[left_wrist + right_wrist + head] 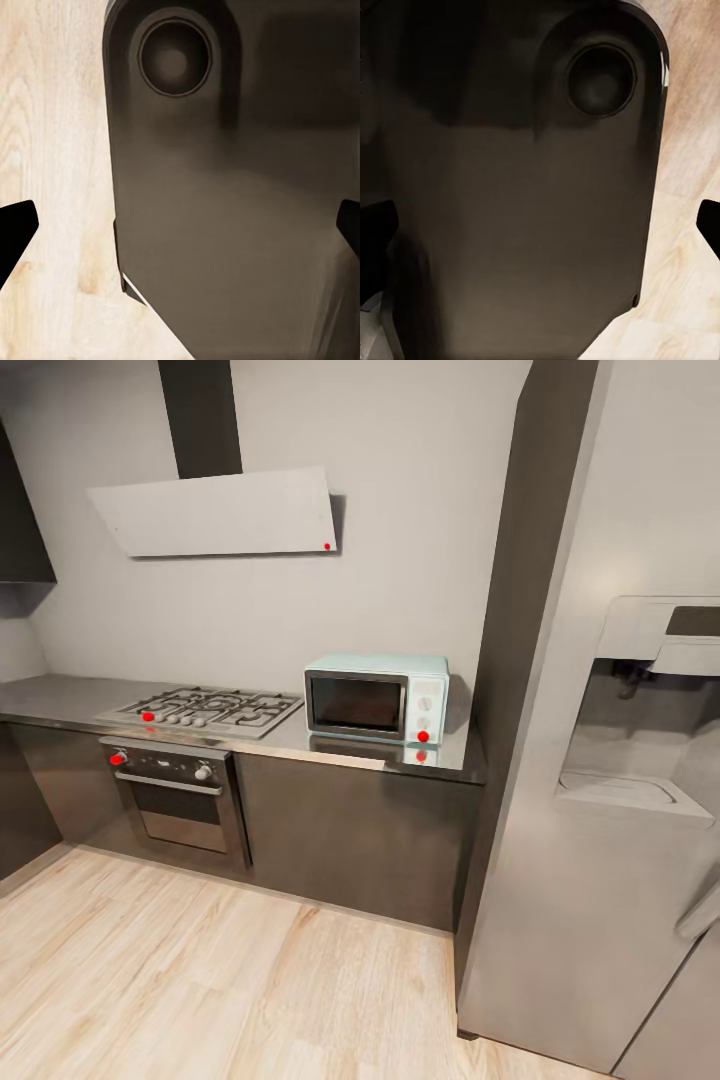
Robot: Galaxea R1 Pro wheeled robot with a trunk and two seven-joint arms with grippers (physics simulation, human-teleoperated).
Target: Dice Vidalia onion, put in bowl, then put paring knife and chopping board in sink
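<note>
The Vidalia onion, chopping board, paring knife, bowl, sink and their countertop are out of view. In the left wrist view my left gripper (181, 229) is open, its dark fingertips (15, 232) wide apart at the picture's edges with nothing between them. It hangs over my own dark base (225, 187) and the pale wood floor (52, 150). My right gripper (541, 232) is open the same way, fingertips (709, 225) spread and empty, above the dark base (510, 187) and floor (682, 150).
Ahead stands a dark worktop (60, 700) with a gas hob (205, 710), an oven (180, 800) under it and a pale blue microwave (375, 698). A white hood (220, 512) hangs above. A tall grey fridge (620, 810) stands at the right. Wood floor (200, 980) lies in front.
</note>
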